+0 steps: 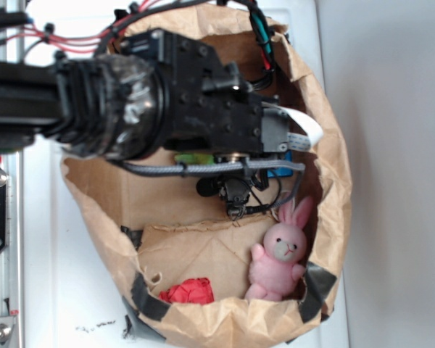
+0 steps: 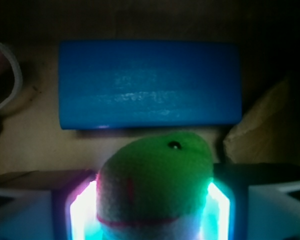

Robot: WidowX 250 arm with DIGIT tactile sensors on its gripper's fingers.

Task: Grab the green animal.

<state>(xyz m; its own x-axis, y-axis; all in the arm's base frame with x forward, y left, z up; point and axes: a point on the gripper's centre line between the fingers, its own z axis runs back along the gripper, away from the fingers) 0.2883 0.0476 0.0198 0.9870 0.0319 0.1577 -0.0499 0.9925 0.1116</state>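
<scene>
In the wrist view the green animal (image 2: 157, 175) fills the lower middle, its dark green head with a black eye and pale snout toward the camera. My gripper (image 2: 152, 205) is shut on it, and the glowing finger pads (image 2: 82, 212) press against both sides of its head. In the exterior view my black arm (image 1: 203, 94) reaches down into the brown paper bag (image 1: 326, 145) and hides the fingers. Only a sliver of lime-green plush (image 1: 193, 157) shows under the wrist.
A blue block (image 2: 150, 82) lies on the bag floor just beyond the green animal. A pink plush bunny (image 1: 279, 257) sits at the bag's lower right and a red crumpled thing (image 1: 188, 292) at its lower middle. The bag walls close in on all sides.
</scene>
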